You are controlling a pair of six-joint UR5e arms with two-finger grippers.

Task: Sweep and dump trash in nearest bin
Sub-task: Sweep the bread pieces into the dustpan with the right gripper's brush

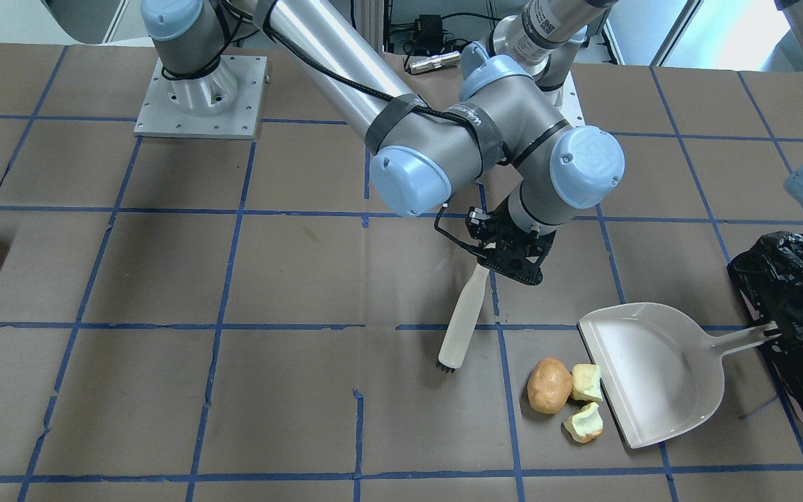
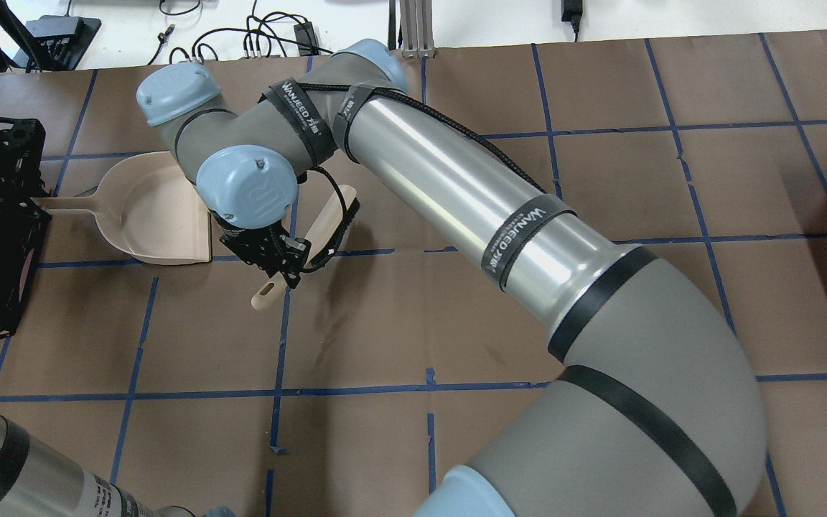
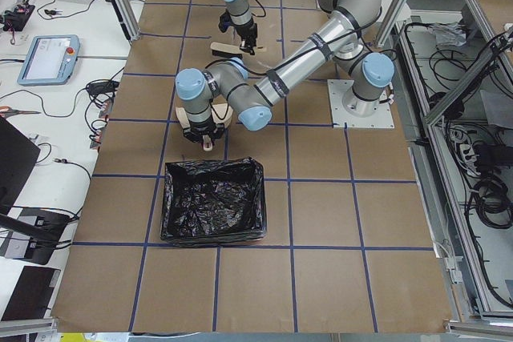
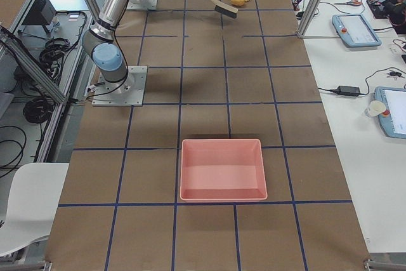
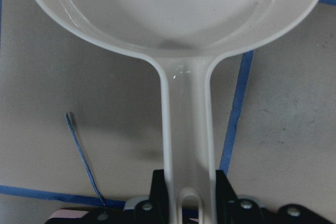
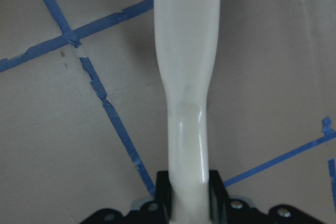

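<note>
Where the front-facing view looks down on the table, the right gripper point(image 1: 509, 254) is clenched on the handle of a cream brush point(image 1: 468, 314), whose bristles hang toward six o'clock. The trash lies at about four o'clock from the bristles: a potato-shaped lump point(image 1: 549, 394), an upper chunk point(image 1: 587, 382) and a lower chunk point(image 1: 584, 422), all just beside the lip of the dustpan point(image 1: 652, 369). The black-lined bin point(image 1: 792, 293) sits at the pan's three o'clock.

In the overhead view the right arm hides the trash.

The left side view shows the bin's mouth open, next to the pan. The right side view shows a pink tray point(image 4: 222, 169) well apart from the trash.

In the left wrist view the left gripper point(image 5: 191, 205) is clamped on the dustpan handle. In the right wrist view the jaws pinch the brush handle.

Likely risks: the round lump may roll sideways off a glancing stroke. The lower chunk, near the lip's end, may slip around the pan. A hard push could also shove the pan back or lift its lip
</note>
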